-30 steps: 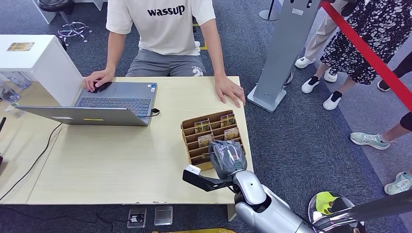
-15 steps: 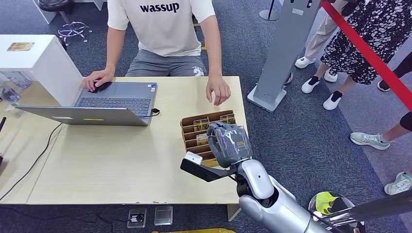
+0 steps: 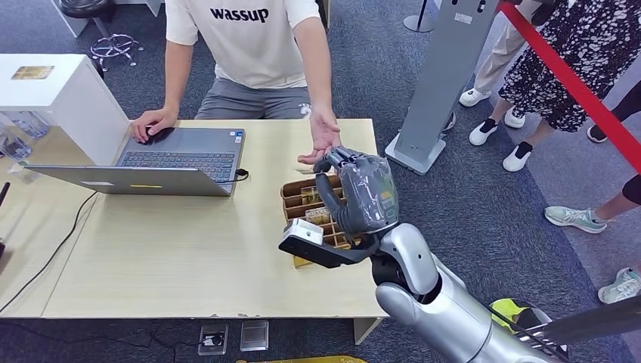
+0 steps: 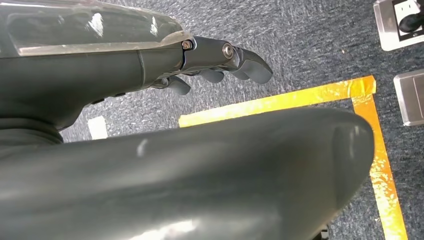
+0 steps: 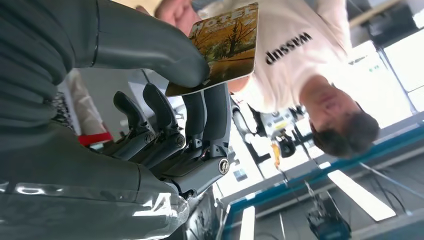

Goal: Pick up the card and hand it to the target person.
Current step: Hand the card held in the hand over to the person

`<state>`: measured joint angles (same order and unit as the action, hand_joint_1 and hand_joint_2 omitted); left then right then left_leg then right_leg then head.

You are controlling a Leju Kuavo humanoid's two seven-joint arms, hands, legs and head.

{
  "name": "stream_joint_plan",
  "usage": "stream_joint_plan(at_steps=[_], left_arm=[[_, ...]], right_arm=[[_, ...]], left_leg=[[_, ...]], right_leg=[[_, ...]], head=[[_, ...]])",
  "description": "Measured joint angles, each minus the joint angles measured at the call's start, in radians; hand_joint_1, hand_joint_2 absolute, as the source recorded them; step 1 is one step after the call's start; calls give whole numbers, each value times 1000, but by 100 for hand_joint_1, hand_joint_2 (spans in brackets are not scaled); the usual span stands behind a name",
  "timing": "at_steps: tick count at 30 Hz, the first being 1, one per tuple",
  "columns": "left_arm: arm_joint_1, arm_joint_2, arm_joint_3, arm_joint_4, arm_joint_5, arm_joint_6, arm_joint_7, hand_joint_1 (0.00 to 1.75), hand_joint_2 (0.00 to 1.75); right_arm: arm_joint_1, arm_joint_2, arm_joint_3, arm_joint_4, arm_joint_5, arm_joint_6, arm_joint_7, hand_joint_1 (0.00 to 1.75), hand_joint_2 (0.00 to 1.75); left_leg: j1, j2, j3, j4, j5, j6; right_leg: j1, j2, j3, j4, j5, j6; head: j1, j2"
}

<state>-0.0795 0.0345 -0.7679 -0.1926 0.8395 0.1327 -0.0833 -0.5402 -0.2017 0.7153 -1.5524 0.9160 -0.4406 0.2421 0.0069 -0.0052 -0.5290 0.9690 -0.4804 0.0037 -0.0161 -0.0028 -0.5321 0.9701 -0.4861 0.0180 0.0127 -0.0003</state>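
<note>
Light wooden table [image 3: 189, 249] on dark blue-grey carpet [image 3: 469, 204], red barrier [image 3: 574, 83] beside.

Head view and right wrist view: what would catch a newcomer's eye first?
The right hand, raised over the card rack at the table's edge, pinches a card between thumb and fingers. Just beyond it a seated person's open palm waits above the table.
</note>
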Motion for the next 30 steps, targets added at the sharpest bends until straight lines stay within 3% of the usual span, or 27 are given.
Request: stream_joint_plan(at_steps=[9,20,22,28,30], left_arm=[[-14,-2,-29,0,15,-27,22,0,0],[-11,-2,-47,0,33,-50,24,0,0],[-11,-2,-50,0,36,-54,24,0,0],[-12,-2,-56,0,37,-59,18,0,0],[-12,-2,-59,0,38,-59,16,0,0]], right_arm=[[-64,78,1,251,-50,-207,-180,148,175],[-49,154,-27,424,1,-248,-267,148,175],[-42,161,-37,437,13,-249,-271,123,175],[-19,173,-64,459,24,-250,-278,13,175],[-12,175,-73,463,22,-250,-280,1,175]], left_leg=[[0,0,-1,0,0,0],[0,0,-1,0,0,0],[0,0,-1,0,0,0],[0,0,-1,0,0,0],[0,0,-1,0,0,0]], right_leg=[[0,0,0,0,0,0],[0,0,-1,0,0,0],[0,0,-1,0,0,0],[0,0,-1,0,0,0],[0,0,-1,0,0,0]], head=[[0,0],[0,0],[0,0],[0,0],[0,0]])
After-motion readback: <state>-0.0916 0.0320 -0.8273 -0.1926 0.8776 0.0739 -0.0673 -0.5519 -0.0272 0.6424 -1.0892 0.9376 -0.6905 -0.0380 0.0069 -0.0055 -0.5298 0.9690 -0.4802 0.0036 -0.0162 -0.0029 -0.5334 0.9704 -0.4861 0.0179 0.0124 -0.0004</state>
